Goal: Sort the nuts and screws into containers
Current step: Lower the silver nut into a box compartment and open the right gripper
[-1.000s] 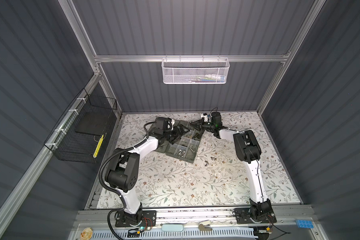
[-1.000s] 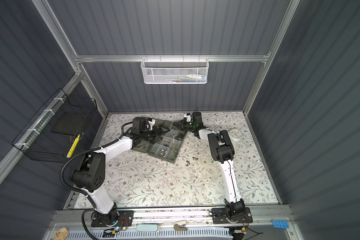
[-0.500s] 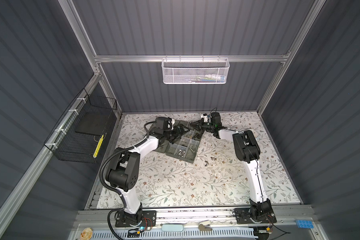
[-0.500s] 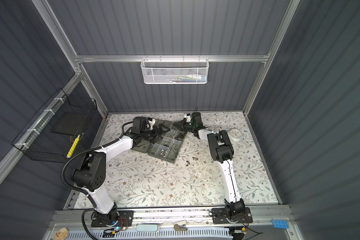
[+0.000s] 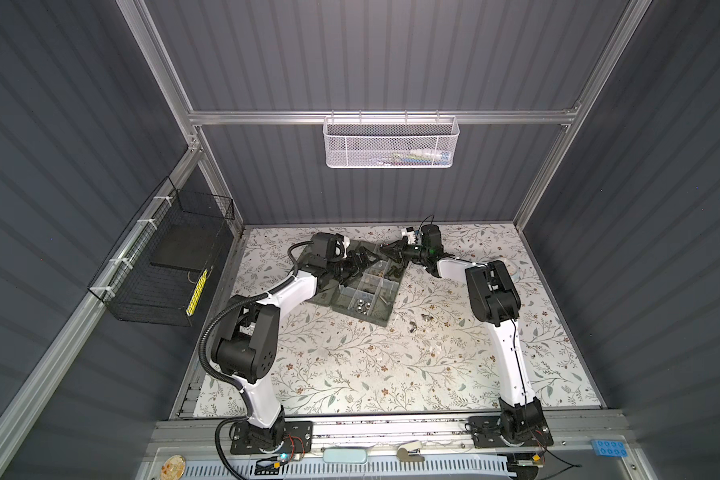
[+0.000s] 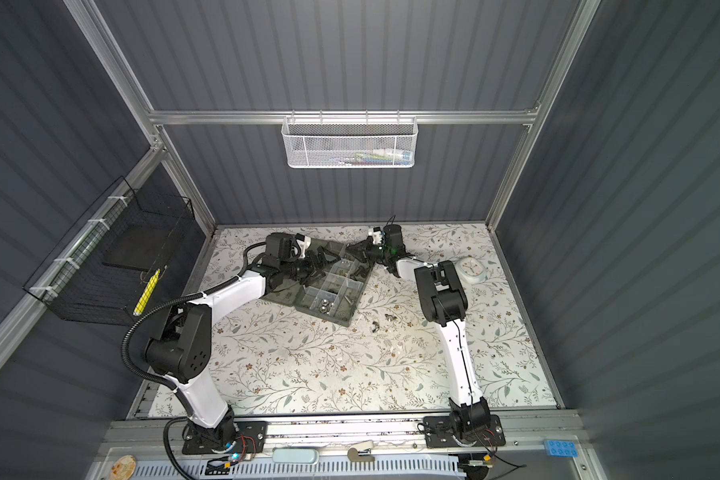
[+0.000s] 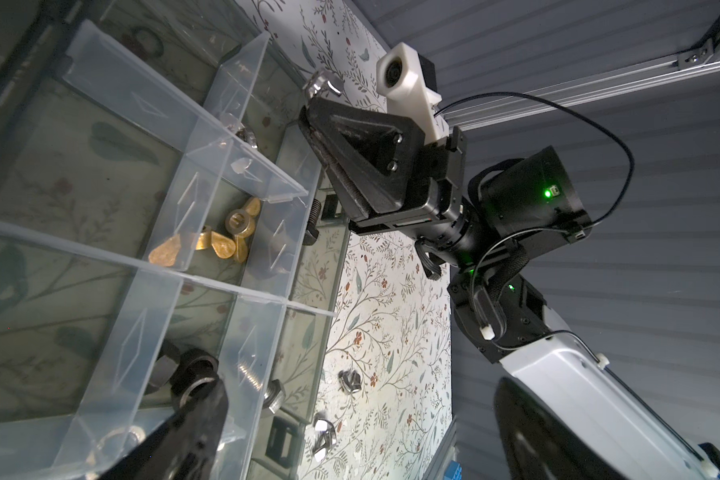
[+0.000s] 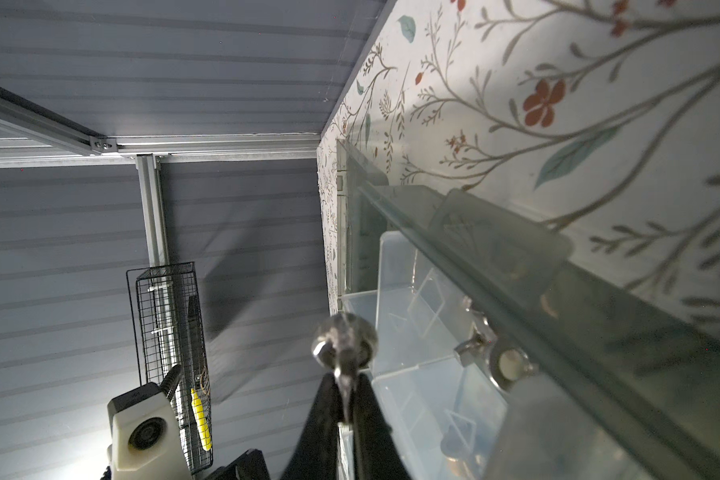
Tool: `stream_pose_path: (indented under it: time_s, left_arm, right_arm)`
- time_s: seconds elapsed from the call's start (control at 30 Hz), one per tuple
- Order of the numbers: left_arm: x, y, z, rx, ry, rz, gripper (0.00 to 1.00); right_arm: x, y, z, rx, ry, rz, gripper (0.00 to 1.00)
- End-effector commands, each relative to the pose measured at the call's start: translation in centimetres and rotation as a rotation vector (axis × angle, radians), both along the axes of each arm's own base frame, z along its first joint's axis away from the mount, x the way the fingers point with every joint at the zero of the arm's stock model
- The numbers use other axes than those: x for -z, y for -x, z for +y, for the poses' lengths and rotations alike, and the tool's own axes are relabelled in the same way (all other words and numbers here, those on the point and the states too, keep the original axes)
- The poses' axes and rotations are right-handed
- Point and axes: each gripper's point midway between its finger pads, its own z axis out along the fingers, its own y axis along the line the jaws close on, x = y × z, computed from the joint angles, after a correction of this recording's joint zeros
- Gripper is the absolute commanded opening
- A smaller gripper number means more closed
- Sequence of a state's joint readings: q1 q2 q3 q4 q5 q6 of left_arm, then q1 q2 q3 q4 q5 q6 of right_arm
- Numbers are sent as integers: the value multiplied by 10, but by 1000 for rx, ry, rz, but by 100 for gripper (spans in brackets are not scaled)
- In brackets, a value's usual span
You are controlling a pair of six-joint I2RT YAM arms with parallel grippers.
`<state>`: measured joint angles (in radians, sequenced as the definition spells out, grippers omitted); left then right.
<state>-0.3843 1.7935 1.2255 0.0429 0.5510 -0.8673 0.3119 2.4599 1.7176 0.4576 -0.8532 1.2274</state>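
Silver piece (image 8: 344, 340): pinched at the tips of the right gripper (image 8: 347, 380), at the far end of the organiser box (image 5: 366, 318).
Change: almost none since a second ago; both arms hold their place, so the drop seems not yet done.
Left gripper (image 5: 363, 261): jaws apart, empty, over the box.
Unclear: nut or screw, blurred; which of the containers (image 7: 192, 166) lies below.

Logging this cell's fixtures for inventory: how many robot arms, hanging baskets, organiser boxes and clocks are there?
Robot arms: 2
Hanging baskets: 2
Organiser box: 1
Clock: 1
Total: 6
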Motion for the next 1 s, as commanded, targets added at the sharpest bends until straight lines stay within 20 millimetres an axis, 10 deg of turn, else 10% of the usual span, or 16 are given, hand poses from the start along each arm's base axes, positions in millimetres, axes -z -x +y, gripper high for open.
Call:
stream_pose_path:
  time_s: [0.0, 0.97]
  left_arm:
    - [-2, 6, 5, 9, -13, -11, 100]
    - [-17, 15, 12, -8, -24, -31, 100]
  right_arm:
    - [23, 3, -4, 14, 56, 48, 15]
    - [-1, 1, -3, -1, 56, 8, 26]
